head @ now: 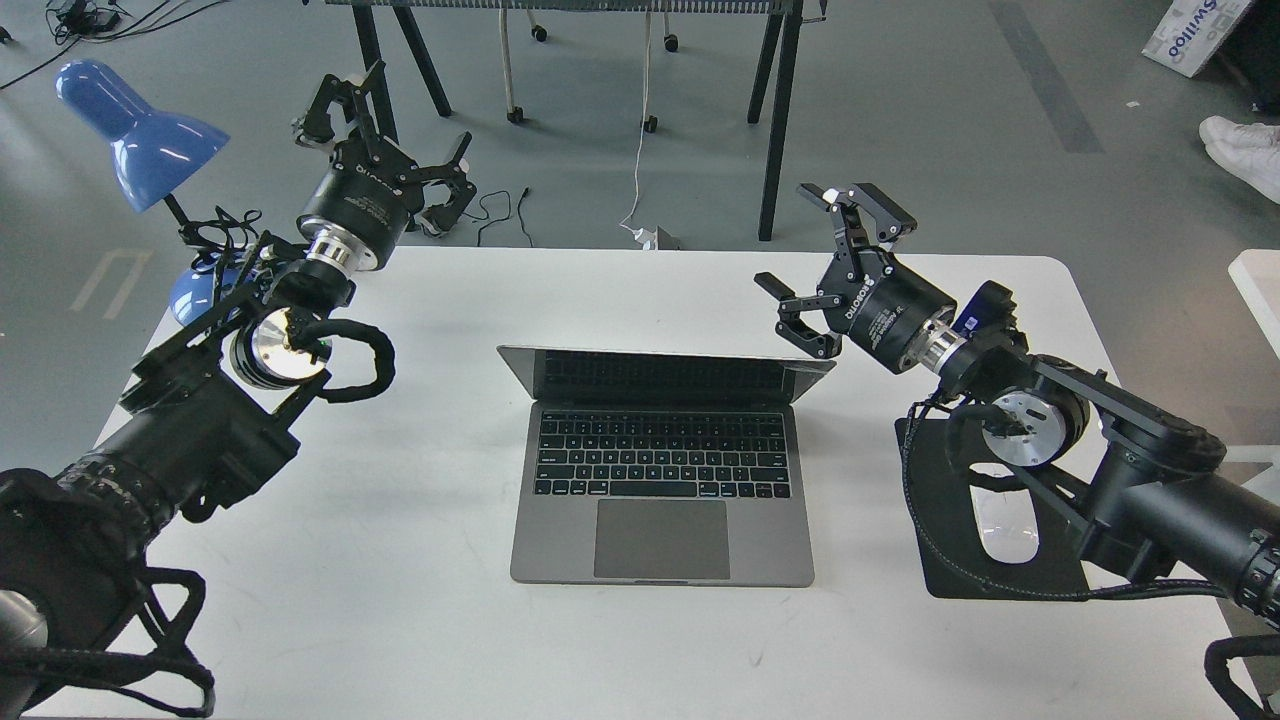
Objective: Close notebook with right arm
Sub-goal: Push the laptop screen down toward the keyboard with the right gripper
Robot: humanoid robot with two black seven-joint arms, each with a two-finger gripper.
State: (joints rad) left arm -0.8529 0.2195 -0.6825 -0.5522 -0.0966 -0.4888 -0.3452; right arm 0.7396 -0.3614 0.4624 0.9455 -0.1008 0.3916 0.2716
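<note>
The space-grey notebook point(660, 480) lies in the middle of the white table point(420, 620), its lid tilted well forward and half closed, so only a thin strip of screen shows above the black keyboard. My right gripper point(835, 265) is open, its fingers spread, just behind and above the lid's right rear corner; one lower finger point(800, 335) sits close to that corner. My left gripper point(385, 140) is open and empty, far off at the table's back left corner.
A black mouse pad point(950, 560) with a white mouse point(1005, 530) lies right of the notebook, under my right arm. A blue desk lamp point(135, 135) stands at the back left. Table legs and cables are on the floor beyond the far edge.
</note>
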